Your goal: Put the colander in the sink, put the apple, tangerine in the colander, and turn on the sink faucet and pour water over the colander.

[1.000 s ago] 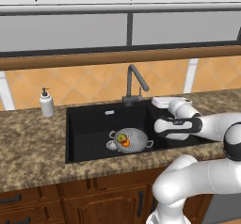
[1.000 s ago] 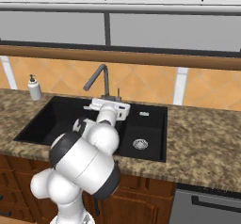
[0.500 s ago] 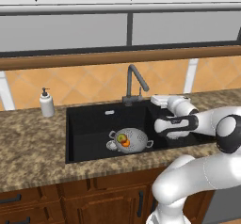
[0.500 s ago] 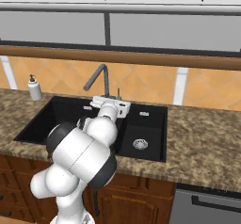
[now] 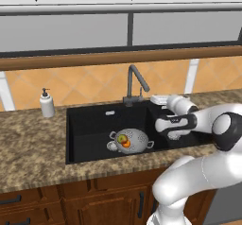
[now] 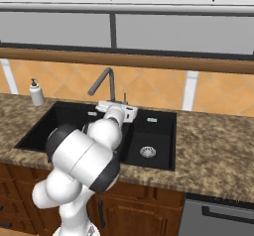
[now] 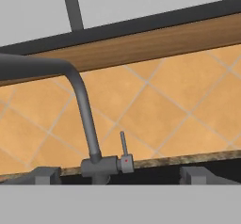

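Left base view
Sink [image 5: 90, 120]: a matte black basin is set into the speckled stone counter [image 5: 28, 143]; the large bowl is seen at the left.
Colander [image 5: 137, 138]: it is seated on the floor of the large bowl, upright, near the front wall; one loop handle is seen at each side.
Apple [image 5: 122, 138]: it is held inside the colander, at its left part.
Tangerine [image 5: 126, 144]: it is held inside the colander, touching the apple on the nearer side.
Sink faucet [image 5: 133, 80]: it is mounted behind the basin; the bent spout is turned toward the right.
Soap bottle [image 5: 46, 104]: it is placed on the counter, left of the sink, well apart from the faucet.
Gripper [image 5: 158, 99]: it is held above the right part of the sink, just right of the faucet base; nothing is gripped.

Right base view
Sink [image 6: 154, 136]: the smaller bowl is seen at the right, with a silver drain [image 6: 147, 151] in its floor.
Sink faucet [image 6: 105, 81]: it is seen behind the arm; the spout is angled toward the left.

Hand view
Sink faucet [image 7: 82, 100]: the stem and the horizontal spout are seen ahead, before the orange tiled wall [image 7: 164, 105].
Lever [image 7: 124, 148]: it is seen standing upright at the right of the faucet base.
Gripper: the fingertips [image 7: 44, 175] are spread wide at the bottom edge; the faucet base and lever lie between them, farther back; contact cannot be told.
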